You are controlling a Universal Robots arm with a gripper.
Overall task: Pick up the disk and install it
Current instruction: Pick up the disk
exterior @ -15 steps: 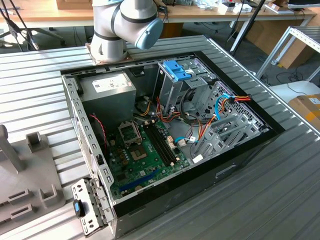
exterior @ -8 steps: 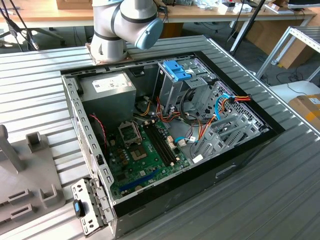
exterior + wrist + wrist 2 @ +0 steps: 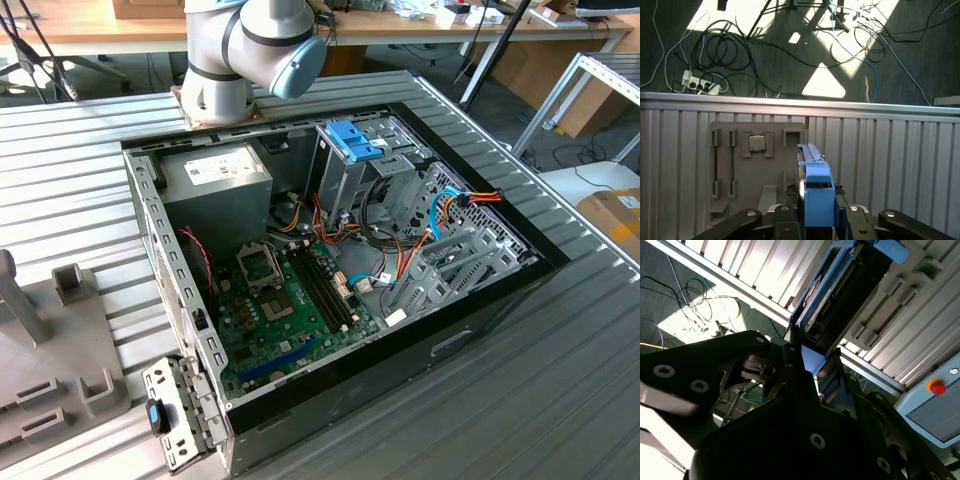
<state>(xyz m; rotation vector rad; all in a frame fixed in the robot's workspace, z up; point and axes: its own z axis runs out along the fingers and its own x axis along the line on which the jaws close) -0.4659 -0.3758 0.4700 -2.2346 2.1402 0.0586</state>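
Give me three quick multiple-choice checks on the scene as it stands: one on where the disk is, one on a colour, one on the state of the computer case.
1. Where is the disk?
A) in a drive bay
B) between the fingers of the tool
C) on the floor

2. What colour is the disk's carrier?
A) blue
B) red
C) yellow

3. How is the computer case?
A) shut, panel on
B) standing upright
C) lying open

Answers:
1 B: in both wrist views the disk sits edge-on in the tool's grip.
2 A: the frame around the black drive is bright blue.
3 C: the exterior view looks straight onto the motherboard inside.
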